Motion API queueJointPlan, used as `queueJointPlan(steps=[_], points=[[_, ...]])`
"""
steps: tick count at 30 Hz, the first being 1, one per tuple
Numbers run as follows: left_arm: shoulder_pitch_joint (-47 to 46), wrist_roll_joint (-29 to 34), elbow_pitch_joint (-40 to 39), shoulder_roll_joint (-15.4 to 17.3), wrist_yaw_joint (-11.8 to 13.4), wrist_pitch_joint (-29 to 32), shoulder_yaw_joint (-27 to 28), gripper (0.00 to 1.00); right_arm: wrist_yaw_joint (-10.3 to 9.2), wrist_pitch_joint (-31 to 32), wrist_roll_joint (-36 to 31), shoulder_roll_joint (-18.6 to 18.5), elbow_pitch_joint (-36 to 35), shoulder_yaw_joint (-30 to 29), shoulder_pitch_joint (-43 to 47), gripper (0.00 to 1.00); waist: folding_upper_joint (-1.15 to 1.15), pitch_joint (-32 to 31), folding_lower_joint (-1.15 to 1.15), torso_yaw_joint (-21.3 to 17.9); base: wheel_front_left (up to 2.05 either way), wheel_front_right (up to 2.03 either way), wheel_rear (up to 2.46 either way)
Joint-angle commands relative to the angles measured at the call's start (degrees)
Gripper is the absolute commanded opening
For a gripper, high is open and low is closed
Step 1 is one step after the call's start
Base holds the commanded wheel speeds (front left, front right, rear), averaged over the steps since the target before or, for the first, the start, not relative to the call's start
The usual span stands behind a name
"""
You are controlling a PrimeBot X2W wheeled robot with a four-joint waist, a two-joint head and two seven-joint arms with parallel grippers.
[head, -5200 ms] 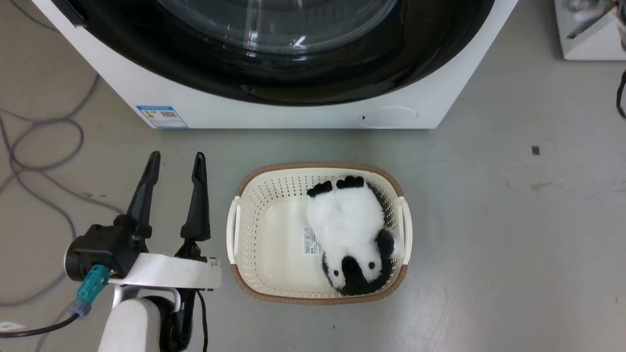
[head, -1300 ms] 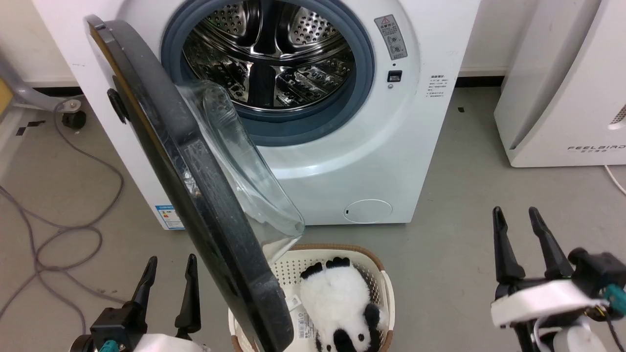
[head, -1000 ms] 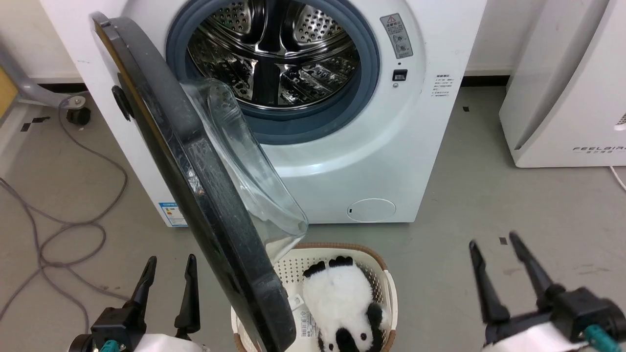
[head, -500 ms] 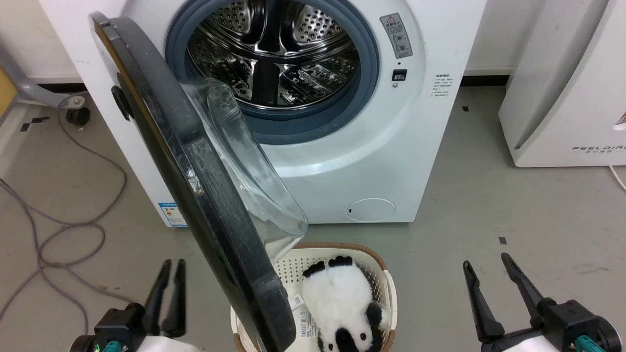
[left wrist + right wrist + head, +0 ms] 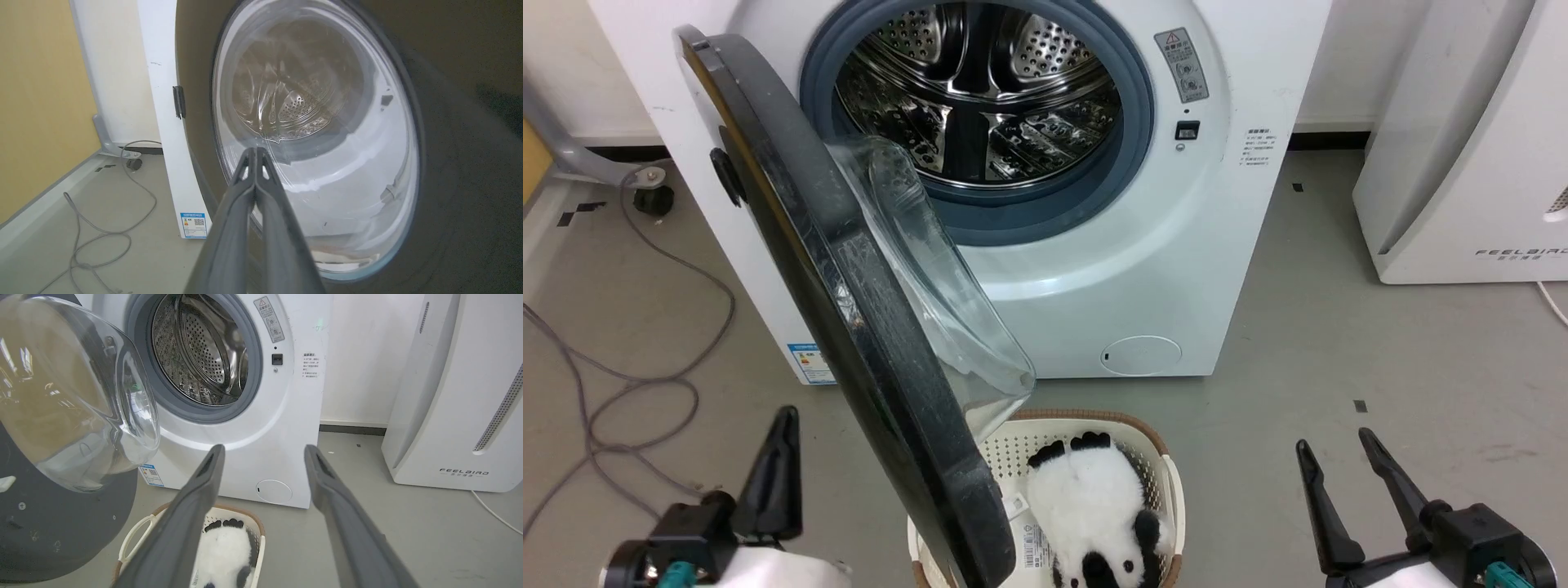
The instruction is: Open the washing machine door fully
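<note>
Near left, the left jaws are pressed together, empty, beside the outer face of the washing machine door (image 5: 849, 327). Near right, the right jaws stand apart, empty. Between them the door juts out over a basket (image 5: 1172, 482), hinged on the washer's (image 5: 1094, 286) left; farther back, the drum (image 5: 972, 90) is exposed.

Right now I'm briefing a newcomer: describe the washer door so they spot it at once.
Find the white washer at centre. Its door hangs from the left side, swung out, near the basket. It is a big black disc with a bulging glass bowl, unlike the grey ring round the drum or the small white flap below.
</note>
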Motion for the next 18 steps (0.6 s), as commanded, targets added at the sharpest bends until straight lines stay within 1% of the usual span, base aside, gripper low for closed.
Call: queueJointPlan(steps=[1, 6, 11, 15, 18], points=[[-1.01, 0.14, -1.14, 0.75, 0.42, -0.24, 0.46, 0.0, 0.05, -0.45, 0.37, 0.24, 0.21, -0.03, 0.31, 1.0, 0.0, -0.1, 0.0, 0.01, 0.0, 0.0, 0.0], [-3.03, 0.53, -5.71, 2.54, 2.07, 0.62, 2.38, 0.0, 0.05, -0.48, 0.61, 0.25, 0.48, 0.06, 0.34, 1.0, 0.0, -0.11, 0.0, -0.02, 0.0, 0.0, 0.0], [-6.68, 0.77, -14.02, 4.18, 3.17, 1.29, 3.76, 0.0, 0.05, -0.5, 0.91, 0.25, 0.85, -0.09, -0.09, 1.0, 0.0, 0.29, 0.0, 0.01, 0.0, 0.0, 0.0], [-10.29, 0.84, -22.08, 5.2, 3.03, 1.15, 3.63, 0.0, 0.05, -0.62, 1.02, 0.25, 1.26, -0.03, -0.52, 1.0, 0.0, 0.42, 0.0, -0.04, 0.0, 0.0, 0.0], [-12.96, 0.28, -28.17, 5.59, 2.45, 0.99, 2.85, 0.0, 0.05, -0.66, 0.91, 0.25, 1.48, -0.02, -0.71, 1.0, 0.0, 0.42, 0.0, -0.11, 0.0, 0.0, 0.0]])
